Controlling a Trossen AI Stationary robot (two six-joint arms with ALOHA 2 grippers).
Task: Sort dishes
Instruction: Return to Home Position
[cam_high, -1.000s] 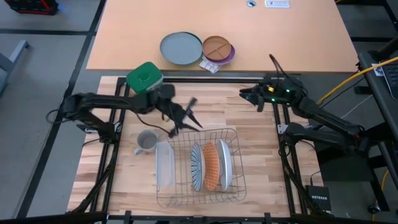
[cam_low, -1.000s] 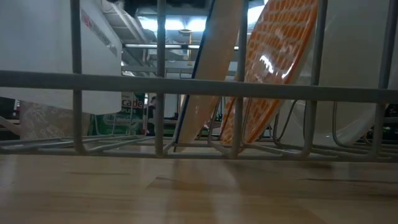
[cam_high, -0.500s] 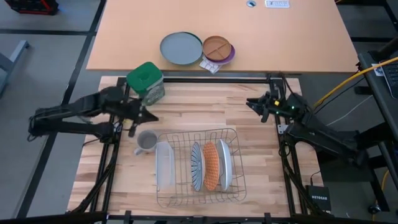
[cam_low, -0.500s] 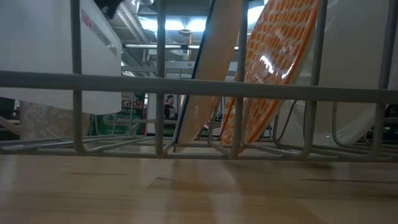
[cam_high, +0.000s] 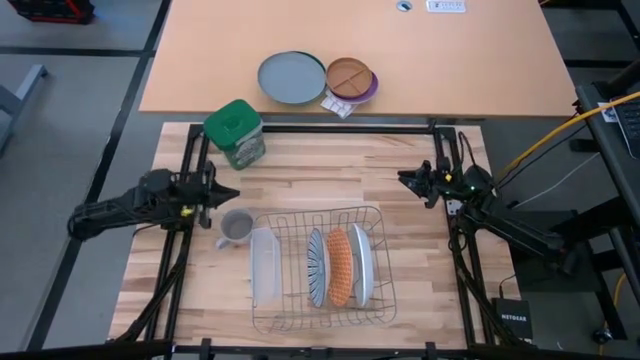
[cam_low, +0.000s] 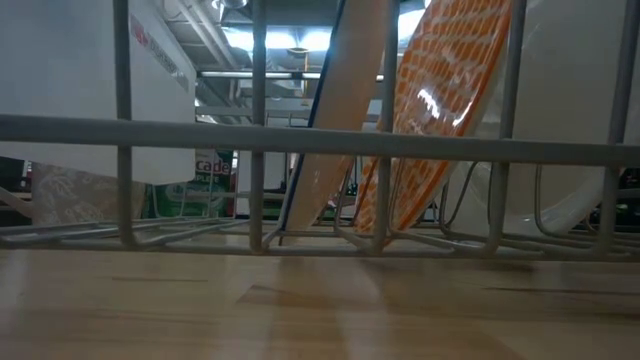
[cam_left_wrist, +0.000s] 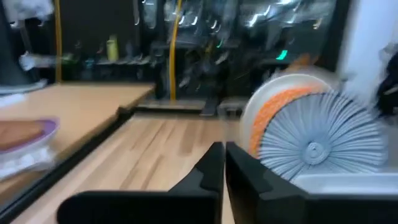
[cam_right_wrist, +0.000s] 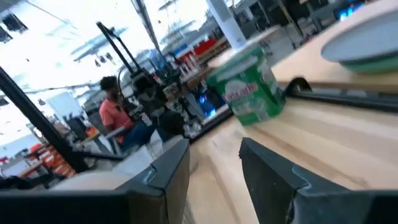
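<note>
My left gripper, fingers pinched together, and my right gripper, fingers apart, flank the grey wire dish rack; inside, on edge, stand the blue-and-white striped plate, orange-red patterned plate and plain white plate, clear of both

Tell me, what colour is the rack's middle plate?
It's an orange-red round plate with fine white pattern; clearest in low view.

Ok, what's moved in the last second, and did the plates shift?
The left gripper pulled back from above the dish rack to the table's left edge, holding nothing. The right gripper drew back a little toward the right side. The striped plate, orange plate and white plate stayed standing in the rack.
</note>
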